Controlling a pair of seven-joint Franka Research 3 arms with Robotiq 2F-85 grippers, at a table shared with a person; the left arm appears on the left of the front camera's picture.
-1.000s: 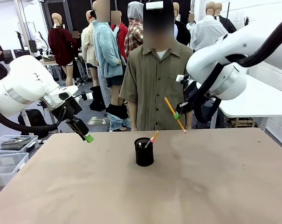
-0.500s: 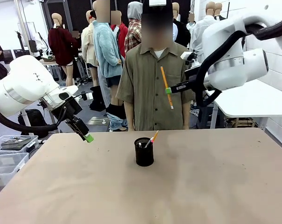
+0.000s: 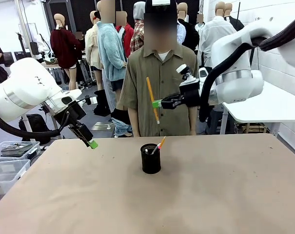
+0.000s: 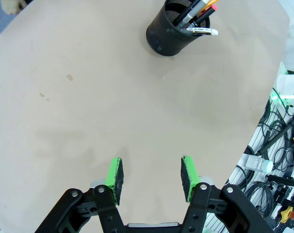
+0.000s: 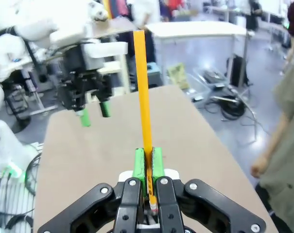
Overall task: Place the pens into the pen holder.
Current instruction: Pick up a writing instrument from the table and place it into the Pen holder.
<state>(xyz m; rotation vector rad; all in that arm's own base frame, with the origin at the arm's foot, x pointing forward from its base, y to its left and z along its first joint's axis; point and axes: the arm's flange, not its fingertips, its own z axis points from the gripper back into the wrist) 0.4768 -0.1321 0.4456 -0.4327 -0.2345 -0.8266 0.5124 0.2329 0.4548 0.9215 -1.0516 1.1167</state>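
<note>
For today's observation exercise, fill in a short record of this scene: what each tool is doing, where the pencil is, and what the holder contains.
Left tool: open, empty, above table
Right tool: shut on yellow pencil, high over the table
Pencil position: nearly upright, above pen holder, not yet inside
Holder contents: several pens, leaning
Person: standing at far side

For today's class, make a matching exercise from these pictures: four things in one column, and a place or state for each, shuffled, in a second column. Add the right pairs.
Things:
1. pencil
2. pen holder
3. left gripper
4. right gripper

Places or states:
A. standing on the table with pens inside
B. open, holding nothing, over the table's left side
C. shut, up above the pen holder
D. held nearly upright in the air, above the cup

Pairs: 1-D, 2-A, 3-B, 4-C
</note>
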